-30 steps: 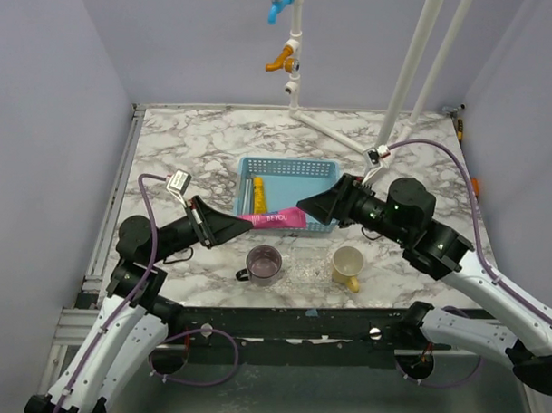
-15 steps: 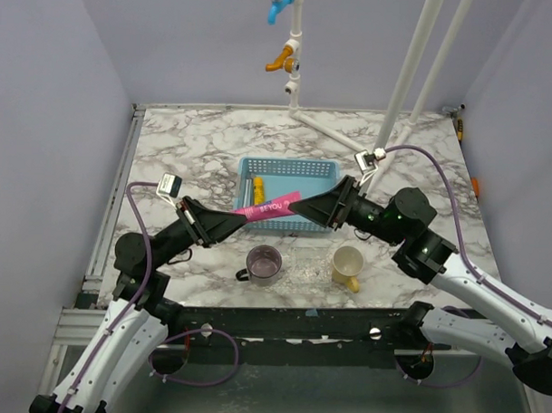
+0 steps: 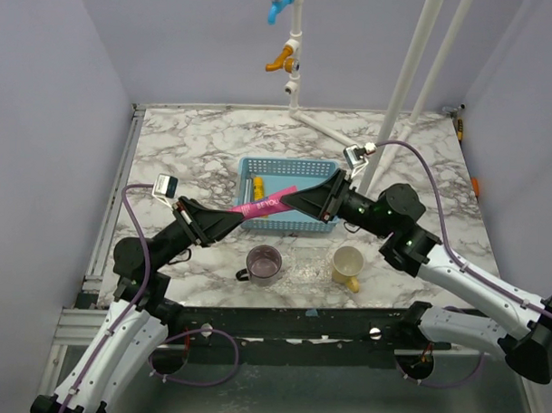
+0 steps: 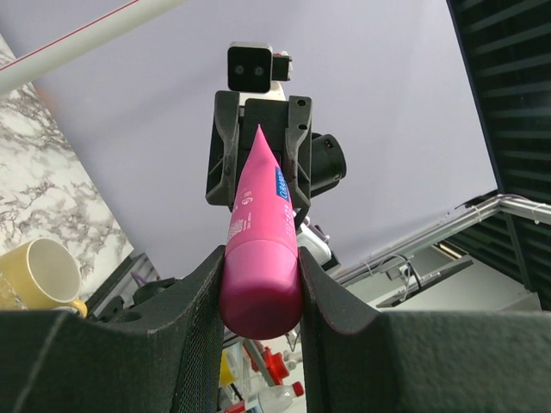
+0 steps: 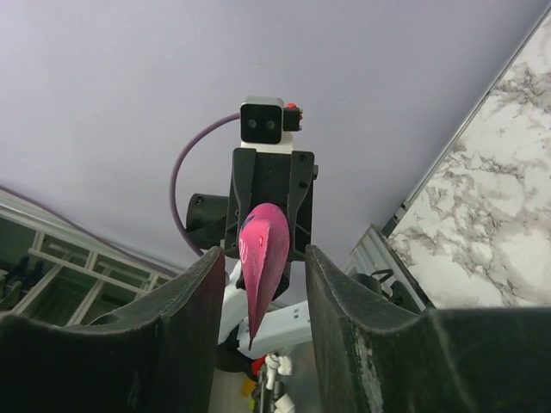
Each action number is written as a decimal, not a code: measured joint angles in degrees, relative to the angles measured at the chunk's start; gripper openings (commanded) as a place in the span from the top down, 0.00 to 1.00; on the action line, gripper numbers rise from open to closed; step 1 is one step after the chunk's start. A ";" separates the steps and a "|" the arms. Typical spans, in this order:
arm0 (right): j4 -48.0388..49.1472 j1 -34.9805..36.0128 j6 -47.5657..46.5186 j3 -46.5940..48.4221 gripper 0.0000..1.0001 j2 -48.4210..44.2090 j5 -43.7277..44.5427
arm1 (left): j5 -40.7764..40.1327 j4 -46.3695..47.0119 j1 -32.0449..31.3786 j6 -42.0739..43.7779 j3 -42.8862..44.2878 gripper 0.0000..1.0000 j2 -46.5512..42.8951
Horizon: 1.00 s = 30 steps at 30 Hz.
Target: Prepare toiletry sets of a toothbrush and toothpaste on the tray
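Over the last second the left arm has lifted the magenta-pink wedge-shaped toothpaste tube (image 3: pixel 265 204) slightly and tipped it. Meanwhile the right gripper (image 3: pixel 291 200) has slid over the tube's flat tail, its fingers narrowing. The tube hangs in the air above the near rim of the light-blue mesh basket (image 3: pixel 287 162), where the yellow squeeze tube (image 3: pixel 257 191) lies. The left gripper (image 3: pixel 232 216) is clamped on the tube's round cap end, with a pad pressed to each side. The tube's long axis runs from the left fingers up toward the right ones, so the crimped edge points into the right gripper. In the right wrist view those fingers straddle the tail with a gap on either side, gripping nothing. A handover likely depends on them closing across the flat faces. The clear plastic tray (image 3: pixel 303 262) waits below, between the purple mug (image 3: pixel 264 263) and the yellow mug (image 3: pixel 347 265).
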 measured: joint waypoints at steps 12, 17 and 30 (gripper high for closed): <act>2.58 0.00 0.76 0.02 0.87 2.23 -0.83 | -0.59 0.59 0.00 0.22 -0.85 1.00 0.00; 2.23 -0.02 0.61 0.02 1.00 2.54 -0.83 | -0.66 0.96 0.07 0.59 -1.29 0.94 0.00; -1.75 -0.24 -3.15 0.11 0.99 0.07 0.20 | 0.61 -7.65 0.07 6.56 0.48 0.18 0.07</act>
